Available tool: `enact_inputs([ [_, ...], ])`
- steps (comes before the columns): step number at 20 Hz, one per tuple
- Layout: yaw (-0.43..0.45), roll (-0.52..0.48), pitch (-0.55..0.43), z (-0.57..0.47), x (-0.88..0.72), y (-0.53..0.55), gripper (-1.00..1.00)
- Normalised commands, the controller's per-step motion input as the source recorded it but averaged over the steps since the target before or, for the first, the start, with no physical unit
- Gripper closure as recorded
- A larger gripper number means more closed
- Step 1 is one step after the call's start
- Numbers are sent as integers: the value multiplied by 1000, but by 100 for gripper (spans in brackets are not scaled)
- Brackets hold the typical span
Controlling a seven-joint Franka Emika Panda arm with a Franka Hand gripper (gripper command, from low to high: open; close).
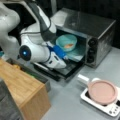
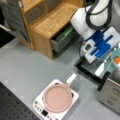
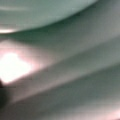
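1. The blue-and-white gripper (image 1: 65, 57) reaches into the open silver toaster oven (image 1: 100, 27), at the near rim of the teal bowl (image 1: 66, 42) holding an orange piece (image 1: 68, 46).
2. Whether its fingers are apart or closed cannot be told.
3. The dropped oven door (image 1: 65, 71) lies directly beneath the wrist.
4. Bare grey tabletop (image 2: 30, 65) separates the oven from the pink round pan (image 2: 57, 97) on the white cooker (image 2: 72, 105).

No text, label, brand, number or sign can be read in any of the views. The front panel of the white cooktop (image 2: 47, 110) carries small dark buttons and marks in both front views, but they are too blurred to make out as letters or digits. The knobs on the toaster oven (image 1: 91, 51) show no legible markings either.
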Motion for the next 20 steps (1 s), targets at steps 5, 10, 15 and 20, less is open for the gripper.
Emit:
enact_inputs([
  [5,-73,-229,-14,119,-137,-119,-100],
  [10,-176,-313,68,215,-152,-47,-100],
  [15,-141,-315,44,195,-152,109,-100],
  [20,-124,-272,36,152,-128,194,-100],
])
